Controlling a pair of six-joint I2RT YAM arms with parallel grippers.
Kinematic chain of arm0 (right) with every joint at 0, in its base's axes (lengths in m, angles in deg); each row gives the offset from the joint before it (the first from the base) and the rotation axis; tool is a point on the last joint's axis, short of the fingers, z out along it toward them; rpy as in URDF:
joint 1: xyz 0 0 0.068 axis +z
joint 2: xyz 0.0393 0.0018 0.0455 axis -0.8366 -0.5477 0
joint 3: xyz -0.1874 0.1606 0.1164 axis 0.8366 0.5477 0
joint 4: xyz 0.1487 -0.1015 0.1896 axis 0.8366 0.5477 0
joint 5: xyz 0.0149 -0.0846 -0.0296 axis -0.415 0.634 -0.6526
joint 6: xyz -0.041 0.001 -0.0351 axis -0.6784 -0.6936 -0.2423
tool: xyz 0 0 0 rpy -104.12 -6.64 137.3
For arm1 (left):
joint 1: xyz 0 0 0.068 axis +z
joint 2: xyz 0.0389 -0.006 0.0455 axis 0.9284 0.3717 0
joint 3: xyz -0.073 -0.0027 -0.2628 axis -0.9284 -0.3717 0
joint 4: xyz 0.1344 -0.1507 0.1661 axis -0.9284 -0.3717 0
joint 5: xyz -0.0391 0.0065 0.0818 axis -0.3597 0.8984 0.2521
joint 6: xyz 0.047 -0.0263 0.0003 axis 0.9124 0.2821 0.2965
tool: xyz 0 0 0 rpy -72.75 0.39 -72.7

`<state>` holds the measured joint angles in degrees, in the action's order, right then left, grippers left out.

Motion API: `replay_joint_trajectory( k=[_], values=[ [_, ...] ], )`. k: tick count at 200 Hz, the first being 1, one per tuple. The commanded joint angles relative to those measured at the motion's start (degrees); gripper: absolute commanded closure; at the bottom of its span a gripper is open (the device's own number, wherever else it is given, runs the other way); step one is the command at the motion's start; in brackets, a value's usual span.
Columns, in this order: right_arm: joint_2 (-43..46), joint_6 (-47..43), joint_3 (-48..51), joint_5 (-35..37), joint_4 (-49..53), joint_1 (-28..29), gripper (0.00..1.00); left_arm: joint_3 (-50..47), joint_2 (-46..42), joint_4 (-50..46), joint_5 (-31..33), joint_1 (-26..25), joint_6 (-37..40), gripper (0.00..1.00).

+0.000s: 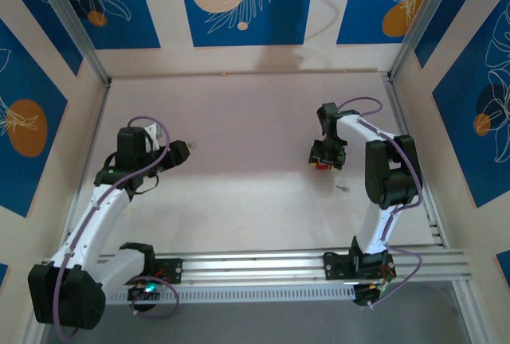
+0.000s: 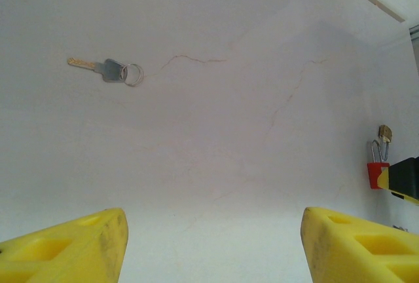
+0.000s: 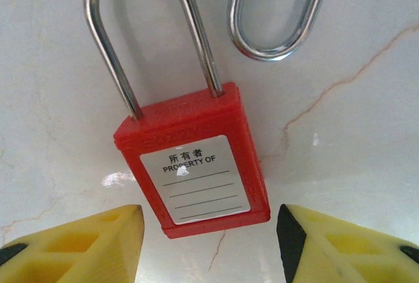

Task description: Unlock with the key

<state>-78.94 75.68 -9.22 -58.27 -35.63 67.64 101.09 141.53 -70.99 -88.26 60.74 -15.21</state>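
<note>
Well left of the red block-shaped padlock (image 3: 196, 165), the tiny brassy-grey metal key (image 2: 105, 69) lies crosswise ahead of the nearer left pincer (image 2: 213, 221), open and empty; right pincer (image 3: 209, 211) straddles the padlock, open.

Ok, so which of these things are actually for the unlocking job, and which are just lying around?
For the job:
key
red padlock

Just lying about:
steel loop beside the padlock
small grey bit, too small to identify
</note>
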Motion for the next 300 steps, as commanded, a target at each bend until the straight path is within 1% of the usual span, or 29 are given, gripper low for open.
replay_joint_trajectory(
  k=[1,11,16,27,36,53,64,87,95,121,140,154,168,197,214,243,260,276,300],
  values=[
    [-0.64,-2.96,-1.42,-0.32,0.52,0.13,0.43,0.17,0.59,0.87,-0.95,-0.76,-0.45,0.3],
    [-1.1,-3.93,-1.52,-1.27,-0.19,0.13,0.45,0.43,0.83,0.89,-1.03,-0.95,-0.5,0.3],
    [-1.44,-4.42,-1.64,-1.64,-0.42,0.13,0.48,0.51,0.86,0.99,-1.04,-0.96,-0.48,0.3],
    [-2.16,-4.57,-2.06,-0.99,-0.16,0.22,0.53,0.74,1.23,1.0,-1.13,-1.06,-0.39,0.3],
    [-2.63,-5.05,-2.22,-0.95,-0.37,0.43,0.55,0.9,1.49,0.95,-1.31,-1.11,-0.45,0.3],
    [-3.07,-5.34,-2.48,-0.69,-0.35,0.78,0.56,1.49,1.98,0.89,-1.94,-1.26,-0.47,0.3],
    [-3.09,-5.5,-2.48,-0.29,-0.29,1.09,0.58,1.82,2.28,0.9,-2.24,-1.28,-0.44,0.3],
    [-2.83,-5.8,-2.32,0.66,-0.46,1.51,0.58,2.61,2.79,1.15,-3.03,-1.6,0.04,0.3],
    [-2.75,-5.84,-2.23,0.93,-0.55,1.61,0.6,3.02,3.12,1.24,-3.43,-1.61,0.2,0.3],
    [-0.78,-5.65,-1.72,2.44,-1.24,3.32,0.61,4.44,4.61,1.88,-5.29,-1.81,0.15,0.3],
    [1.36,-5.15,-1.05,2.53,-2.24,6.54,0.61,5.1,6.24,3.4,-7.78,-1.97,-0.53,0.3],
    [2.62,-4.79,-0.4,4.26,-2.93,9.26,0.61,5.87,7.68,4.26,-10.33,-2.05,-0.47,0.3],
    [3.55,-4.83,0.21,3.86,-4.1,11.56,0.61,6.59,9.42,4.85,-12.62,-2.14,-0.41,0.3],
    [5.26,-5.27,1.76,4.25,-7.45,18.09,0.62,6.94,13.3,7.43,-17.72,-2.36,-1.75,0.3],
    [5.83,-5.81,2.69,6.08,-10.32,22.31,0.61,7.12,16.28,9.46,-22.18,-2.68,-3.06,0.35],
    [6.19,-6.13,3.5,8.36,-14.48,27.5,0.61,7.3,21.23,15.11,-28.48,-3.66,-6.58,0.44],
    [6.84,-6.27,3.9,8.07,-16.79,29.66,0.61,7.75,23.53,17.93,-29.91,-5.2,-7.84,0.49],
    [7.34,-6.24,3.75,6.75,-17.94,30.92,0.61,8.93,26.04,18.3,-30.66,-7.72,-7.41,0.49],
    [7.64,-6.43,3.27,5.94,-18.55,32.1,0.61,10.31,30.2,18.81,-29.66,-11.76,-7.18,0.48]
  ],
)
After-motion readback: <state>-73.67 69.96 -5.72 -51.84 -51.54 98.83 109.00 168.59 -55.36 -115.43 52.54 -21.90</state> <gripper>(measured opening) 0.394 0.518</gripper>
